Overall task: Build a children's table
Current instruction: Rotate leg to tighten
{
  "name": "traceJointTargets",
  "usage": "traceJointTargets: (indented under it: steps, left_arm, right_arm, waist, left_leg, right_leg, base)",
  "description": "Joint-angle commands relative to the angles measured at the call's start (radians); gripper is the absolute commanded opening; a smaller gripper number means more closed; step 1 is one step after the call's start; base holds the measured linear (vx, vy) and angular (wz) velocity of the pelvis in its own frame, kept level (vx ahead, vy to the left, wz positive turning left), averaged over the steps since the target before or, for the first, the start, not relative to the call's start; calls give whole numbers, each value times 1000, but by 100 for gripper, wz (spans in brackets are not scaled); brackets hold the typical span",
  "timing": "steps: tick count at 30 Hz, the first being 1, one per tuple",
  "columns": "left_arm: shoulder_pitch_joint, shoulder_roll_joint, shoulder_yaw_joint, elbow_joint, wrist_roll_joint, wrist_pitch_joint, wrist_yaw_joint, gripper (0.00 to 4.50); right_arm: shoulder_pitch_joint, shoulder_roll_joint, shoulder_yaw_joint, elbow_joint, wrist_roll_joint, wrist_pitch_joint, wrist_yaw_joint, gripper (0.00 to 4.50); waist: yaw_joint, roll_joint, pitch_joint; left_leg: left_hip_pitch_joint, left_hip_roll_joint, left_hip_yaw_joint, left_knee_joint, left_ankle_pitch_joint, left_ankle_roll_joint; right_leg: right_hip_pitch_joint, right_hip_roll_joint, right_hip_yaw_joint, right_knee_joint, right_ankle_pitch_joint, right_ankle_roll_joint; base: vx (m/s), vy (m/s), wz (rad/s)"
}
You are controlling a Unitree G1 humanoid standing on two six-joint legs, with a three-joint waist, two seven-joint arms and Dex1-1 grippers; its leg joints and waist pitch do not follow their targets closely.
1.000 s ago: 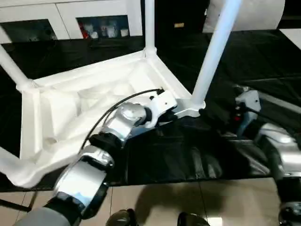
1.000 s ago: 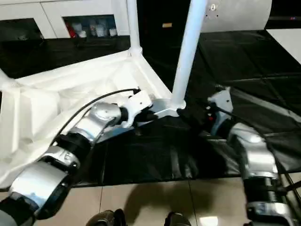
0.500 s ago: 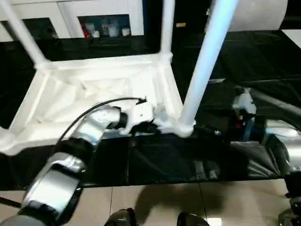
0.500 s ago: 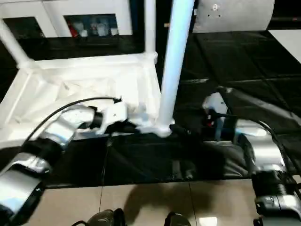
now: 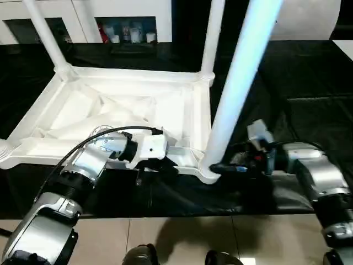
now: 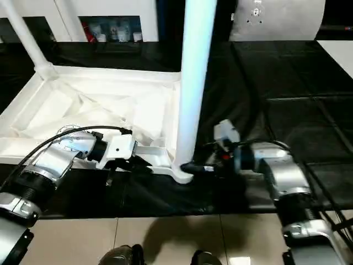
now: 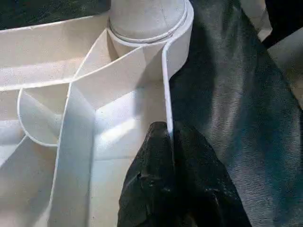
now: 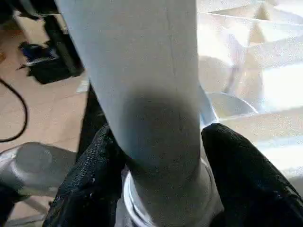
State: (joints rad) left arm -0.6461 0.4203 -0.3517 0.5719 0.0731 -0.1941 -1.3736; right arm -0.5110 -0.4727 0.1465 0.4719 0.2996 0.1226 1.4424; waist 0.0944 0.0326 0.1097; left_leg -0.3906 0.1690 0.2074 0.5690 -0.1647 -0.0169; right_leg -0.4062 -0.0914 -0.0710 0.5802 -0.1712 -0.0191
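From my head camera, the children's table point(image 5: 127, 113) lay upside down on the black-covered tabletop point(image 5: 309, 72), its ribbed underside facing up. Three legs were visible standing up from the corner sockets: two at the far corners and one thick near leg point(image 5: 237, 83) close to me. My left claw point(image 5: 168, 164) was at the near rim of the white top, beside the near corner socket. My right claw point(image 5: 220, 167) reached to the base of the near leg from the other side. Behind the tabletop stood white cabinets point(image 5: 127, 22) with glass doors; inside them I could see some small bottles or jars, too small to tell more. I could read no writing there. In front of the tabletop the floor point(image 5: 182, 243) was of beige tiles.

In the right eye view, a big pale panel point(image 6: 278, 19) stood at the far side, with a small mark on it that I could not read.

In my left wrist view, my left claw was pinched narrow on the thin wall of the table's rim, one black finger point(image 7: 151, 189) on each side of the wall, near the socket point(image 7: 147, 21).

In my right wrist view, my right claw held the near leg just above its socket, its black fingers point(image 8: 90, 175) pressed on both sides of the tube.
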Motion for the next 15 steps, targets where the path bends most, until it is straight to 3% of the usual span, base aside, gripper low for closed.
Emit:
traceJointTargets:
  steps: [1,7,12,15]
  left_arm:
    - [34,2,-70,-11,33,8,-50,0]
    - [36,7,-73,-6,39,6,-39,0]
    - [35,3,-64,-8,50,44,2,0]
    - [28,-38,-38,-4,45,102,81,0]
  right_arm:
    - [-9,3,5,9,-5,-11,8,238]
    - [-17,7,12,26,-8,-11,27,203]
    - [10,8,11,-2,3,9,18,199]
    - [29,36,6,-19,-38,40,-124,198]
  waist:
    - [1,-21,-85]
    - [0,-25,-88]
    - [1,-18,-85]
    - [1,-20,-82]
  left_leg:
    - [25,74,-26,-53,-113,128]
    - [26,73,-27,-53,-139,114]
    - [26,73,-29,-53,-164,97]
    - [27,72,-29,-55,-182,87]
  right_leg:
    - [44,-75,48,-41,-145,-278]
    - [46,-73,48,-41,-146,-279]
    - [44,-73,49,-43,-177,-274]
    - [43,-72,50,-47,-199,-272]
  base:
    - [0,0,0]
    - [0,0,0]
    - [0,0,0]
    - [0,0,0]
